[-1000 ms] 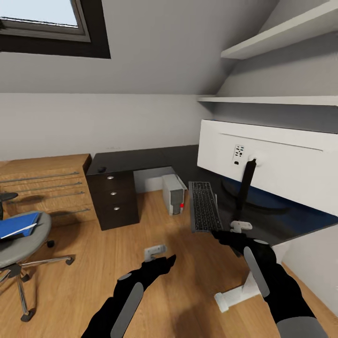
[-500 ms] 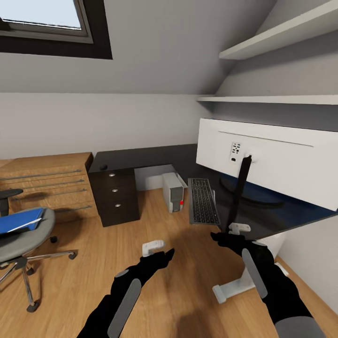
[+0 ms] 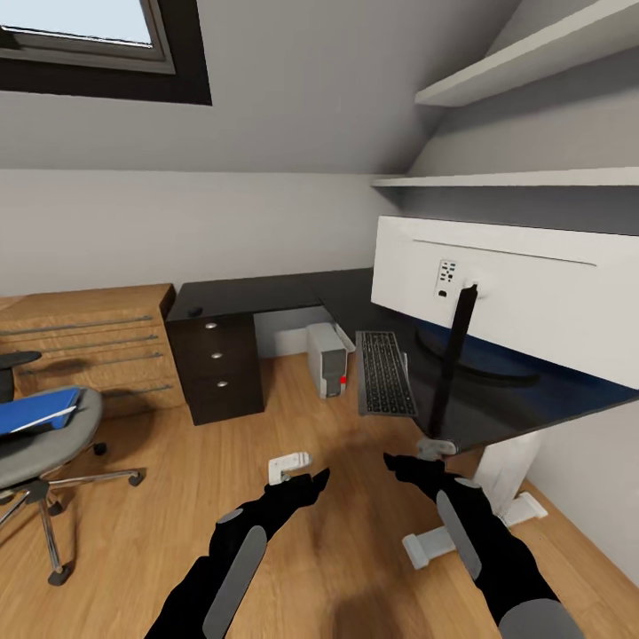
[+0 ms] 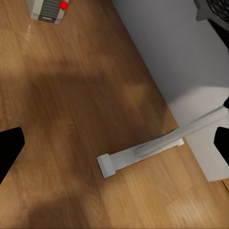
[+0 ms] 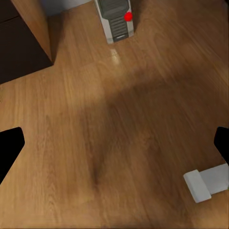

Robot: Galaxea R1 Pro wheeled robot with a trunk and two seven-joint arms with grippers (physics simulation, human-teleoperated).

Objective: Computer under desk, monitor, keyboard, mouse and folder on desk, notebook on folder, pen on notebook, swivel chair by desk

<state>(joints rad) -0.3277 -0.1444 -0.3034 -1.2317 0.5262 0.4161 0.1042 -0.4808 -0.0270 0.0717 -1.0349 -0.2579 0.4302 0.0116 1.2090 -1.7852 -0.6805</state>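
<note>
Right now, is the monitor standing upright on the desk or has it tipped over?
Upright. The monitor stands on the desk, its white back toward the head camera, its thin black stem rising from the round foot.

Words and numbers: none are showing clearly enough to read.
Monitor (image 3: 524,293) back: a small panel of dark marks is showing, too tiny to read.
Computer (image 3: 330,362) front: a red dot is showing, with no letters.
Keyboard (image 3: 384,374) keys: looking dark, with no letters showing.
Folder (image 3: 35,411): no label is showing words.
</note>
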